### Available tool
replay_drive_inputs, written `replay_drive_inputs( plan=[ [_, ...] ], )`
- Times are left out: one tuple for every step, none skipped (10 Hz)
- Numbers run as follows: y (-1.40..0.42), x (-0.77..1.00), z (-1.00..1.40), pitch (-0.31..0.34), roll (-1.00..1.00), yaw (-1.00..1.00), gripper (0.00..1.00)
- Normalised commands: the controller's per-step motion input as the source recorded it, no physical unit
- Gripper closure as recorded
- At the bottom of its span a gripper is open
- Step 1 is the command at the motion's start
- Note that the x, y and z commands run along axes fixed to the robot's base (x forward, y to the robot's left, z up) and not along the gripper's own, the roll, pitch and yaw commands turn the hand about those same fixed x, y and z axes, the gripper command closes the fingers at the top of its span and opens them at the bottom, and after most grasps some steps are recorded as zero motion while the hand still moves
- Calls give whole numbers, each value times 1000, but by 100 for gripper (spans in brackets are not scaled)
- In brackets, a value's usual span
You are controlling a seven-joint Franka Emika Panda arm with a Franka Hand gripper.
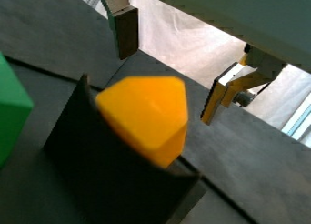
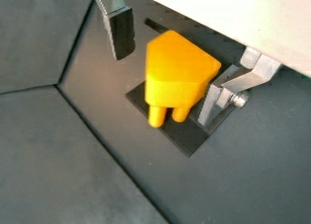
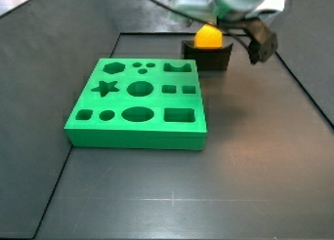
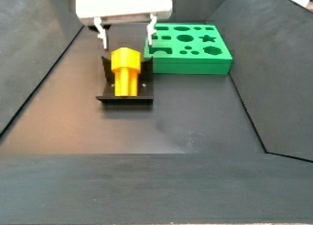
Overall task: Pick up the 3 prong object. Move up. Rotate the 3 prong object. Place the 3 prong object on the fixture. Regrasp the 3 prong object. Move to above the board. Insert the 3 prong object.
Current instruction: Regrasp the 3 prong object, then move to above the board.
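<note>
The 3 prong object (image 2: 177,75) rests on the fixture (image 4: 124,90), beside the board (image 4: 191,48). The gripper (image 2: 170,64) hangs around it, fingers (image 2: 120,29) spread apart — not touching. An off-centre squeeze could tip it off — a slip.

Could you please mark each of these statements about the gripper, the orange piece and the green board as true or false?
1. The 3 prong object rests on the fixture. True.
2. The gripper is shut on the piece. False: in both wrist views the fingers stand apart from it on either side.
3. The piece sits in a hole of the board. False: it is off the board.
4. The board carries a star-shaped hole. True.
</note>
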Motion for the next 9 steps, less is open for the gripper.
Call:
replay_drive_inputs(
  plan=[
    [30, 114, -945, -28, 75, 29, 0],
    [20, 94, -750, -34, 70, 27, 0],
    [14, 81, -601, -37, 72, 23, 0],
    [8, 71, -410, -45, 72, 20, 0],
    [9, 68, -274, -52, 67, 16, 0],
    [0, 0, 0, 0, 0, 0, 100],
    [-76, -69, 1000, 170, -6, -106, 100],
    [-79, -69, 1000, 167, -13, -99, 100],
    [-77, -73, 1000, 165, -31, -56, 100]
  ],
)
